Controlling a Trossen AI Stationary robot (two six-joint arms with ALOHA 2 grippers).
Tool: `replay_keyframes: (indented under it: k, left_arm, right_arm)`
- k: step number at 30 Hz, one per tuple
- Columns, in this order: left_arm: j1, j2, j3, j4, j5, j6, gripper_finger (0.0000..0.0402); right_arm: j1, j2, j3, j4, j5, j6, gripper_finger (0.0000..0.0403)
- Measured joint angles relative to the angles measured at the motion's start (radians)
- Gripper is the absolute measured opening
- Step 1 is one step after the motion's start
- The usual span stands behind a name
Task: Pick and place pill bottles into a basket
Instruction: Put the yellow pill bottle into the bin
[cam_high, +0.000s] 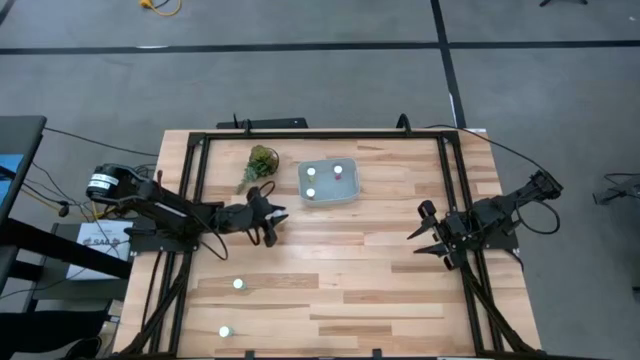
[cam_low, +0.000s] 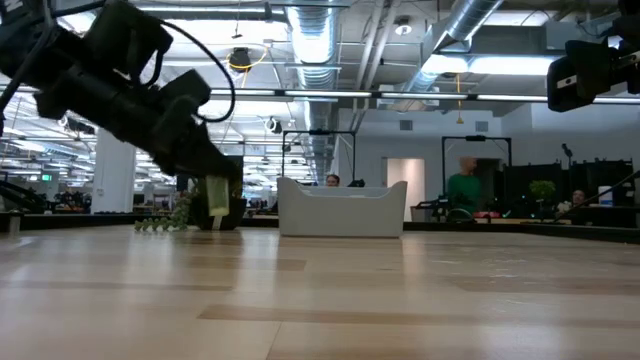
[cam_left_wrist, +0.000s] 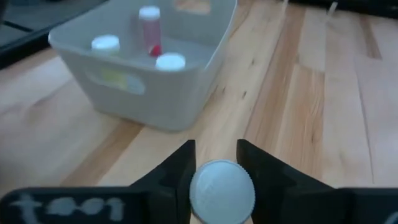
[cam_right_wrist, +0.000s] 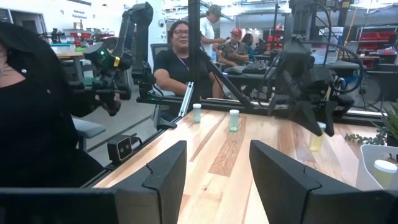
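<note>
Left fingers (cam_left_wrist: 214, 174): clenched on one white-capped pill bottle (cam_left_wrist: 221, 190), held above the bench (cam_high: 400, 290) just beside the basket (cam_high: 329, 194), on the side toward the green plant sprig (cam_high: 258, 165). Basket contents: three pill bottles, caps at (cam_high: 311, 172), (cam_high: 339, 169) and (cam_high: 311, 192); two further bottles stand on the bench at its near left part, (cam_high: 238, 284) and (cam_high: 225, 331), well apart from the basket. Right fingers (cam_high: 428, 233): spread, grasping nothing, waiting at my right edge of the bench.
</note>
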Motion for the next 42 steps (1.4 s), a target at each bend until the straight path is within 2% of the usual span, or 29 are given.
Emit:
replay_keyframes:
  k: [4, 12, 19, 23, 27, 30, 33, 37, 42]
  left_arm:
    - [0.003, 0.0, 0.07, -0.007, -0.037, 0.072, 0.0111]
    - [0.078, 0.0, 0.234, -0.011, -0.036, 0.263, 0.0084]
    - [0.173, 0.026, 0.341, -0.008, 0.108, 0.315, 0.0106]
    - [0.213, 0.12, 0.41, -0.011, 0.195, 0.317, 0.0091]
    - [0.242, 0.254, 0.505, -0.014, 0.24, 0.333, 0.0087]
    - [0.265, 0.344, 0.583, -0.03, 0.256, 0.335, 0.01]
    - [0.289, 0.407, 0.664, -0.12, 0.263, 0.333, 0.0106]
    - [0.314, 0.465, 0.762, -0.26, 0.262, 0.325, 0.0096]
    - [0.33, 0.511, 0.816, -0.314, 0.236, 0.32, 0.0087]
  right_arm:
    - [0.0, 0.0, 0.0, 0.0, 0.0, 0.0, 0.0168]
    - [0.0, 0.0, 0.0, 0.0, 0.0, 0.0, 0.0168]
    - [0.0, 0.0, 0.0, 0.0, 0.0, 0.0, 0.0168]
    - [0.0, 0.0, 0.0, 0.0, 0.0, 0.0, 0.0168]
    - [0.0, 0.0, 0.0, 0.0, 0.0, 0.0, 0.0168]
    - [0.0, 0.0, 0.0, 0.0, 0.0, 0.0, 0.0168]
    - [0.0, 0.0, 0.0, 0.0, 0.0, 0.0, 0.0168]
    - [0.0, 0.0, 0.0, 0.001, 0.0, 0.0, 0.0168]
    - [0.0, 0.0, 0.0, 0.0, 0.0, 0.0, 0.0168]
